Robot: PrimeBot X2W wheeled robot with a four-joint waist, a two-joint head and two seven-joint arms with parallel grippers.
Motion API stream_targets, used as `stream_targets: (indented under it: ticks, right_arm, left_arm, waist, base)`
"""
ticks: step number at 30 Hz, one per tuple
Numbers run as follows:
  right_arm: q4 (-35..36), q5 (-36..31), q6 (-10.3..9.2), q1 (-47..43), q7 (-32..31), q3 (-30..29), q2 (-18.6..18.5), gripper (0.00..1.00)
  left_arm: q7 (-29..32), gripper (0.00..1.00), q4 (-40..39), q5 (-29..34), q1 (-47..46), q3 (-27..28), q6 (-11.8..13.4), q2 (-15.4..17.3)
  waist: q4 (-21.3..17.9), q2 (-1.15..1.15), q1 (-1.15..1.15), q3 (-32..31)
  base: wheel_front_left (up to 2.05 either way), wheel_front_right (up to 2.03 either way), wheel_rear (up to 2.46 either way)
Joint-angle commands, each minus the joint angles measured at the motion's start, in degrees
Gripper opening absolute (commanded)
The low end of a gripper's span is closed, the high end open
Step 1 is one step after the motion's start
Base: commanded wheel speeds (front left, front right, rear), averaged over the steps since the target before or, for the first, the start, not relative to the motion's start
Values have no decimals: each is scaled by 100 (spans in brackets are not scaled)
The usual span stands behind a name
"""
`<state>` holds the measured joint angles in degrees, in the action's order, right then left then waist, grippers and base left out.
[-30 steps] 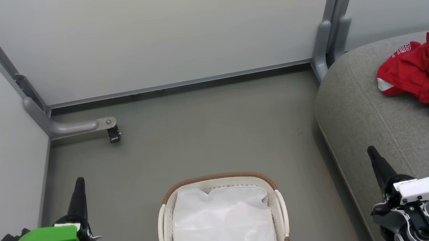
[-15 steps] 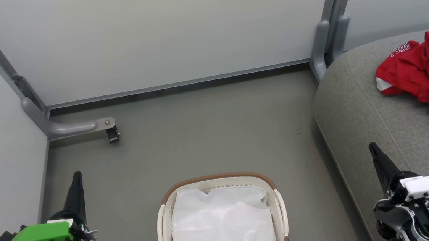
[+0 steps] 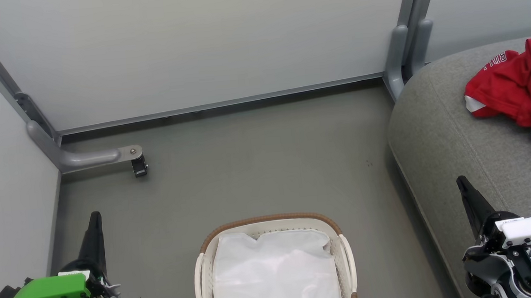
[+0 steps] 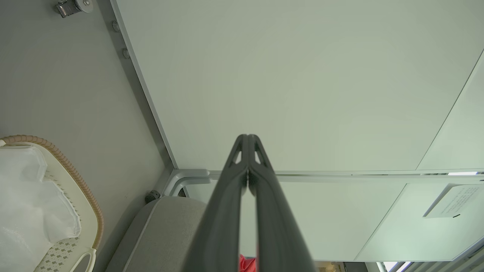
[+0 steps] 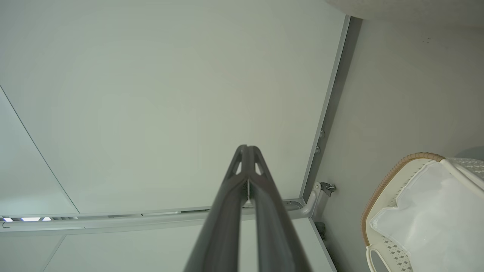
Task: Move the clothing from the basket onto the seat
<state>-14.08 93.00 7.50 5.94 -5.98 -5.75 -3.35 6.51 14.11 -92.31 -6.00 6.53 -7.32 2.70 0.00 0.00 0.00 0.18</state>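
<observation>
Left gripper (image 3: 94, 217) and right gripper (image 3: 460, 182): fingers pressed together, holding nothing. Clothing (image 3: 521, 86) lies on seat (image 3: 454, 143); basket (image 3: 271, 219) holds white liner (image 3: 275, 276), no red visible. Looks done: confirm nothing hides under liner, park arms clear.

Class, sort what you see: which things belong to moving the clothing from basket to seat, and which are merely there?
Part of the job:
clothing, red, lying on the seat
basket
left gripper, shut
right gripper, shut

Merely there:
white liner in the basket
castor
wall panels
floor
</observation>
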Motion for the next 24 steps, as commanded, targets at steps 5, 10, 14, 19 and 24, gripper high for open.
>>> stream_targets:
  ticks: [5, 10, 14, 19, 24]
  right_arm:
    - [24, -1, -2, 38, -13, -24, -15, 0]
    - [23, -8, -2, 39, -20, -28, -11, 0]
    - [23, -12, -2, 39, -26, -32, -8, 0]
    - [23, -12, -2, 40, -32, -36, -6, 0]
    - [22, -14, -2, 40, -37, -40, -4, 0]
  left_arm:
    - [26, 0, -11, -17, -55, 13, -37, 33]
    - [26, 0, -11, -17, -55, 13, -37, 33]
    - [26, 0, -12, -18, -55, 13, -37, 33]
    - [25, 0, -12, -18, -55, 13, -37, 33]
    - [25, 0, -12, -18, -55, 13, -37, 33]
  waist:
    - [0, 0, 0, 0]
    - [0, 0, 0, 0]
    - [0, 0, 0, 0]
    - [0, 0, 0, 0]
    - [0, 0, 0, 0]
  base:
    - [0, 0, 0]
    - [0, 0, 0]
    - [0, 0, 0]
    - [0, 0, 0]
    - [0, 0, 0]
